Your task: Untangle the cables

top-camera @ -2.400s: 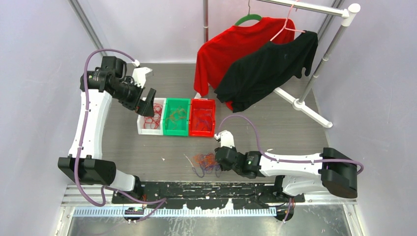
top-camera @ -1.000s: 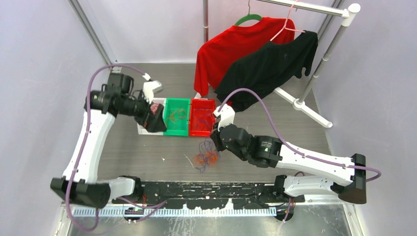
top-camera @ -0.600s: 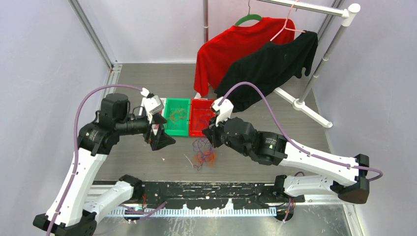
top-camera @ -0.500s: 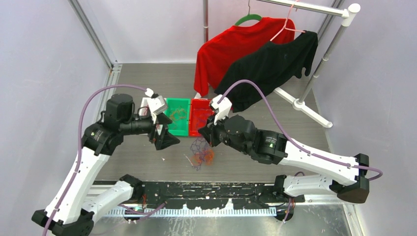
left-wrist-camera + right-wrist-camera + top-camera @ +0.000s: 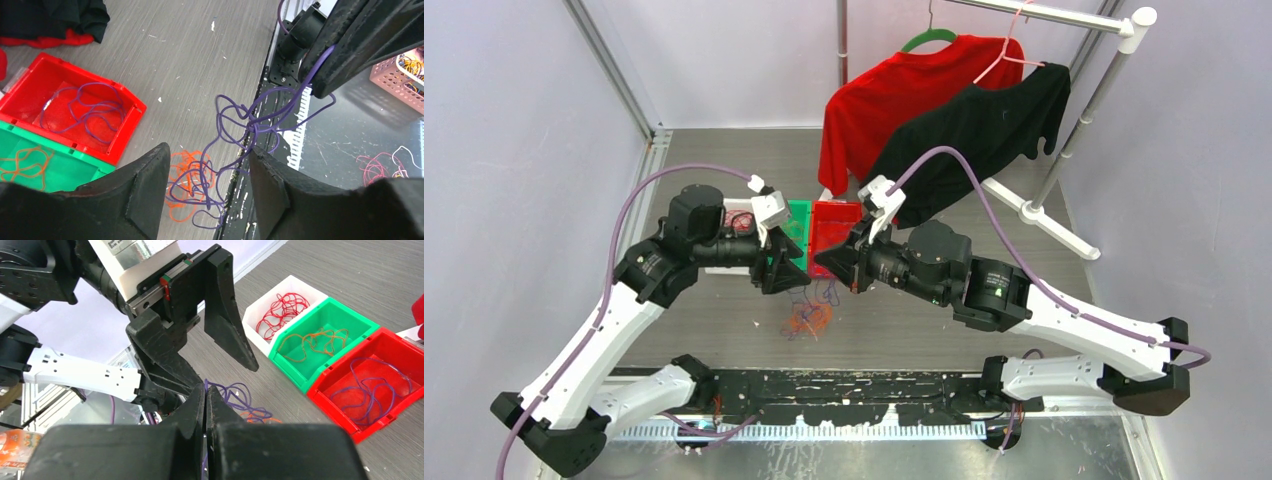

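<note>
Grey wood-grain table point(image 5: 754, 150) boxed in by lilac walls. At far right, a clothes rack point(image 5: 1078, 130) with a red shirt point(image 5: 874, 100) and a black shirt point(image 5: 984, 130) on hangers.

Mid-table, a row of three bins, left to right:
- white bin point(image 5: 309, 287) with red strands point(image 5: 280, 310)
- green bin point(image 5: 350, 315) with orange strands point(image 5: 310, 342)
- red bin point(image 5: 390, 410) with purple strands point(image 5: 365, 385)

Just near of the bins, about mid-width: the cables point(image 5: 812, 312), partly lifted off the surface. Purple loops point(image 5: 235, 107) clamped at the top in the right gripper point(image 5: 205, 390), its fingers point(image 5: 192, 415) pressed tight together. From there, a loose hanging knot down to an orange tangle point(image 5: 182, 165) lying flat close to the table's near edge. Purple and orange intertwined at the bottom.

Left gripper point(image 5: 210, 152) just left of the hanging strands, facing the right gripper, jaws parted. Purple loops dangling in the gap between its two fingers point(image 5: 145, 185). Touching either finger or not: impossible to tell.
</note>
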